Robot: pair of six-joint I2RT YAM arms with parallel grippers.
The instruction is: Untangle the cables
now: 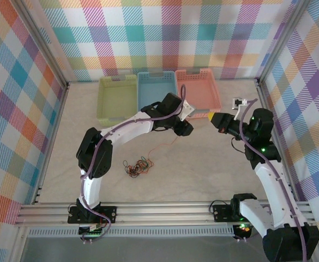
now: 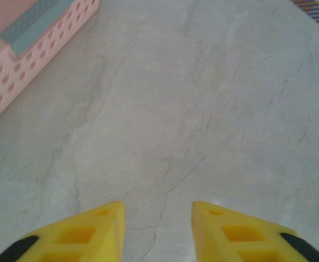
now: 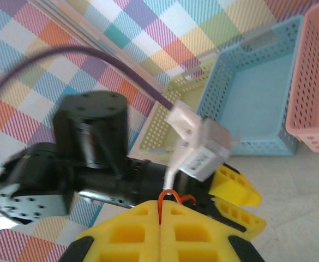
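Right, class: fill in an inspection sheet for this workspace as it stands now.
Surface: pale marbled tabletop.
Job's things: wire tangle, orange-red, black and green, near the left arm; one orange-red wire loops out of the right claw.
Clutter: green basket, blue basket and pink basket in a row at the far edge; small white object by the right wall, too small to identify.
Grippers: left claw open over bare surface; right claw shut on the orange-red wire.
Cables: purple cables run along both arms.
Surroundings: plaid walls, metal frame.
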